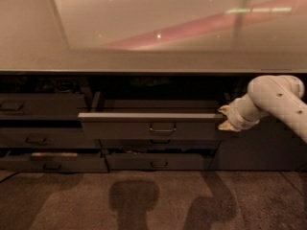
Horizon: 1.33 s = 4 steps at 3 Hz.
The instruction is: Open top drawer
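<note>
The top drawer (148, 126) is the wide dark grey front in the middle column, just under the counter. It stands pulled out towards the camera, with its tray showing behind the front and its small central handle (162, 128) free. My gripper (226, 119) is at the right end of that drawer front, level with its top edge, on a white arm that comes in from the right. It is well right of the handle. Whether it touches the front edge I cannot tell.
A pale counter top (153, 61) overhangs the drawers. Shallower dark drawers (158, 163) lie below the open one. The left column (38, 107) has more fronts; its lowest one (48, 163) is slightly out, with something pale inside. The carpeted floor (144, 200) carries shadows.
</note>
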### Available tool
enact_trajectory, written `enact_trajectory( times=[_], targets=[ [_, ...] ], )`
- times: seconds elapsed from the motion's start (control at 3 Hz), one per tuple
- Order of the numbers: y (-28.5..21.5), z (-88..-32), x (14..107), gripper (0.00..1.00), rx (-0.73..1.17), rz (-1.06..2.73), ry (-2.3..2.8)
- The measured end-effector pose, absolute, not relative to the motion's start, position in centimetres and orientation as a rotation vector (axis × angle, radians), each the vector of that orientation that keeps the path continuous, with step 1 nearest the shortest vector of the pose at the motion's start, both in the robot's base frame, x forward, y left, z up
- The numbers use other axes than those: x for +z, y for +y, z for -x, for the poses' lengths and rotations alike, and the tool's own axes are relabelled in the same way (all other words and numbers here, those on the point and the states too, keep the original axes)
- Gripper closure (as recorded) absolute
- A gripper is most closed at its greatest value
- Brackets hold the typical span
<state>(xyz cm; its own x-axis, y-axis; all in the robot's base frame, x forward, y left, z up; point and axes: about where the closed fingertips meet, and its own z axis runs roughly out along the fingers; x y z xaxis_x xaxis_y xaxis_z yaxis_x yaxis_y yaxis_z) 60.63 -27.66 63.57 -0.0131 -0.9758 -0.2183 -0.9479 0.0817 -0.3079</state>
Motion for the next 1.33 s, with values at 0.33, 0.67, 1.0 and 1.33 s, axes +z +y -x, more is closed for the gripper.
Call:
enact_trajectory(
  times=[0.33,0.67,1.0,1.33],
  targets=[
    [-27.6,-60.6,63.9,1.0,-0.104,1.903,1.999],
    [-27.7,-59.6,63.7,1.0,-0.103,1.911,1.997],
    [-27.7,-59.7,63.8,1.0,-0.103,1.911,1.997],
    [-27.7,-59.0,63.8,1.0,-0.101,1.916,1.997]
  ],
)
